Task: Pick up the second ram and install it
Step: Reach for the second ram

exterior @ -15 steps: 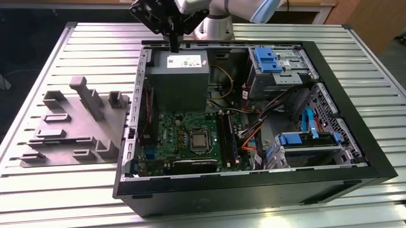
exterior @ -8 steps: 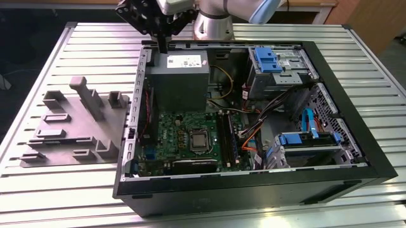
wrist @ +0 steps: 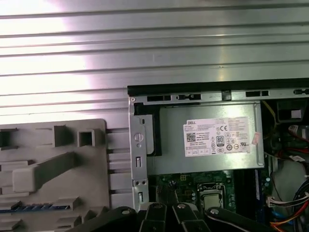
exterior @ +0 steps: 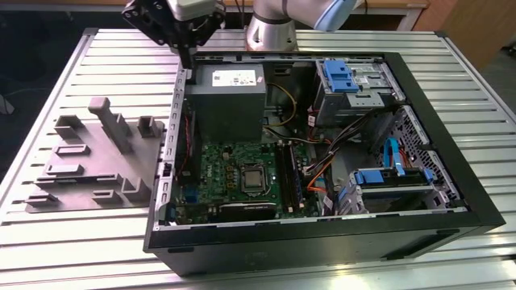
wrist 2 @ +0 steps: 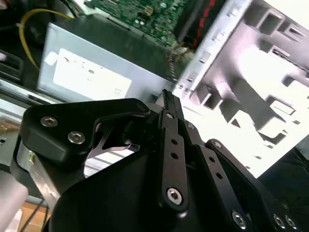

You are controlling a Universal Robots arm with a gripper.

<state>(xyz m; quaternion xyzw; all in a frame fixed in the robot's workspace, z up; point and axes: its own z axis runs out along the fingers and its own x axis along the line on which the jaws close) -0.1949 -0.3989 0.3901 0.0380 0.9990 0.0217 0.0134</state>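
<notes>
The second ram [wrist: 34, 207] shows as a thin bluish strip lying edge-up in a slot of the grey holder block [wrist: 58, 164]. In the exterior view that holder block [exterior: 96, 157] lies on the table, on the exterior view's left of the open computer case [exterior: 322, 151]. My gripper [exterior: 187, 60] hangs above the case's far left corner, beside the power-supply box [exterior: 229, 99], apart from the ram. Its fingers look shut together with nothing between them in both wrist views [wrist 2: 166, 96] [wrist: 169, 195]. The green motherboard [exterior: 241, 175] with its long black slots [exterior: 290, 175] lies inside the case.
Blue drive cages [exterior: 342, 75] [exterior: 387, 178] and loose cables [exterior: 322, 163] crowd the case's side on the exterior view's right. The case stands on a ribbed metal table [exterior: 81, 241]. The arm's base [exterior: 270, 30] rises behind the case.
</notes>
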